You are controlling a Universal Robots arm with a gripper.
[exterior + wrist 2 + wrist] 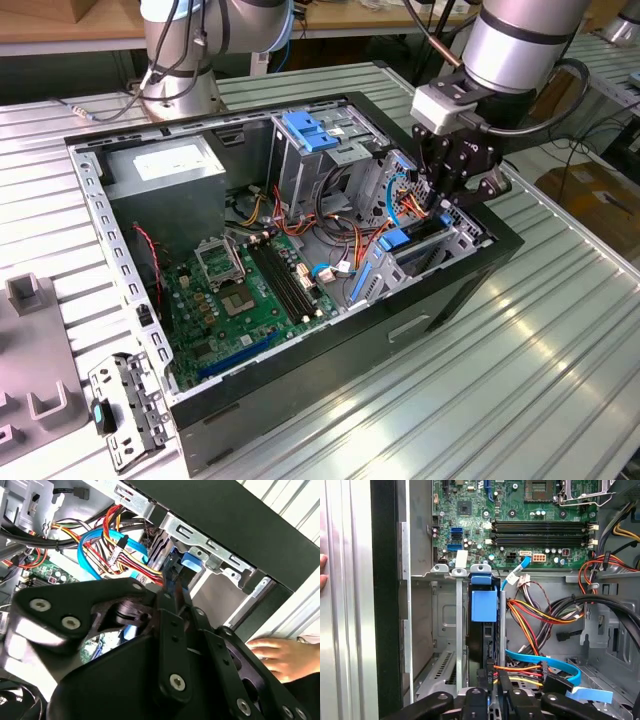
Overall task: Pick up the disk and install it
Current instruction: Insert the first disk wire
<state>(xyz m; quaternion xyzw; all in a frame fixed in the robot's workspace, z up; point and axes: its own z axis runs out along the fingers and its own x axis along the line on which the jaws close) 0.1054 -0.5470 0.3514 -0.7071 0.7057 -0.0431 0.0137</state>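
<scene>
Inside the open computer case [330, 340], as the exterior view shows it, the gripper [447, 195] hangs over the drive bay [440, 240] at the case's corner, beside the exterior view's right edge of the chassis. Directly below the jaws the disk [405, 243] sits on edge in that bay, its blue carrier showing between the metal walls. Farther from the jaws lie the green motherboard [240, 295], a bundle of coloured cables [330, 225], the tall metal cage [310, 160] with a blue tab on top, and the grey power supply [170, 175]. The case rests on a ribbed metal table [520, 350]; a loose metal bracket [125, 400] lies on it well apart from the jaws, near grey fixtures [30, 330].

From the second wrist view, the black linkage of the gripper [172, 592] closes toward the disk's blue carrier [187, 565], with light-blue flat cables [100, 550] and red and yellow wires just beside the jaws. A person's hand [277, 655] rests on the table outside the case wall.

From the first wrist view, the disk [484, 605] stands upright in the bay straight ahead of the jaws, its dark body running down to the fingers [490, 677], which appear to pinch its near edge. Whether they truly clamp it I cannot tell. The motherboard [520, 525] lies beyond.
</scene>
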